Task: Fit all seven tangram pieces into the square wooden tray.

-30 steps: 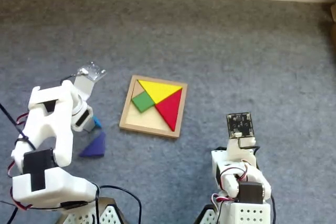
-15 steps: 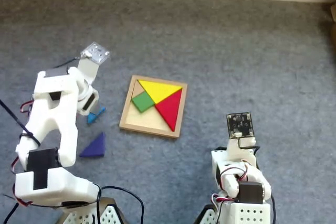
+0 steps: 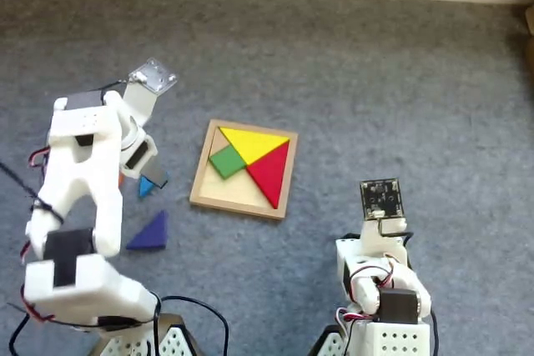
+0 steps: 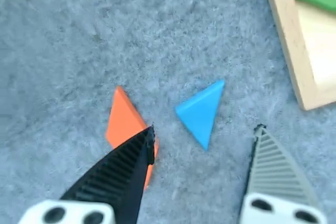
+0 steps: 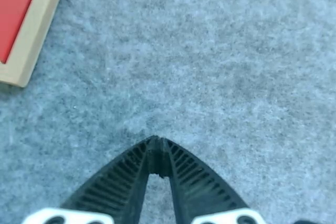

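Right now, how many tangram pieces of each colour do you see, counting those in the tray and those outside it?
yellow piece: 1
red piece: 1
green piece: 1
light blue piece: 1
orange piece: 1
dark blue piece: 1
tan piece: 1
Total: 7

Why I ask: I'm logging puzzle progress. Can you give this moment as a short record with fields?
tray: square wooden tray on grey carpet
in tray: yellow triangle; red triangle; green square; small tan triangle
outside tray: light blue triangle; orange piece; dark blue triangle
left tool: open, straddling the light blue triangle, its black finger over the orange piece
right tool: shut, above bare carpet, apart from the tray
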`<state>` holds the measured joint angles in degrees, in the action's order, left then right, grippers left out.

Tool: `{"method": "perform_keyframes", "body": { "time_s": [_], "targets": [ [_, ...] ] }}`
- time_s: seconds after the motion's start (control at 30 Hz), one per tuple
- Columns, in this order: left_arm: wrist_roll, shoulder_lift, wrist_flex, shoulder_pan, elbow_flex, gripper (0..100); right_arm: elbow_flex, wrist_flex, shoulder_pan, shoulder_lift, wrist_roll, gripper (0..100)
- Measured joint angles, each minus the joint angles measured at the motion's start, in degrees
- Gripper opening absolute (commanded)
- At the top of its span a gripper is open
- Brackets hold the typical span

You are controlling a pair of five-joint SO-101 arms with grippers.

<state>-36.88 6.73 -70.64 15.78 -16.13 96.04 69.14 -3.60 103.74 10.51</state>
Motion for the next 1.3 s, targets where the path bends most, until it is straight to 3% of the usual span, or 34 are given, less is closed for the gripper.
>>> {"method": "perform_keyframes", "body": {
  "time_s": [0.4,0.83,1.13,1.3],
  "targets": [
    [0.0,19.96,-3.34,0.0,15.65,25,0.0,0.0,0.0,0.0,0.0,1.6],
    [0.18,21.98,-4.31,-0.35,16.7,16,0.0,0.0,0.0,0.0,0.0,1.6],
    [5.19,22.15,-7.21,-0.35,18.29,26,0.0,0.0,0.0,0.0,0.0,1.6],
    [9.23,22.15,-7.21,0.0,18.37,26,0.0,0.0,0.0,0.0,0.0,1.6]
  ]
}}
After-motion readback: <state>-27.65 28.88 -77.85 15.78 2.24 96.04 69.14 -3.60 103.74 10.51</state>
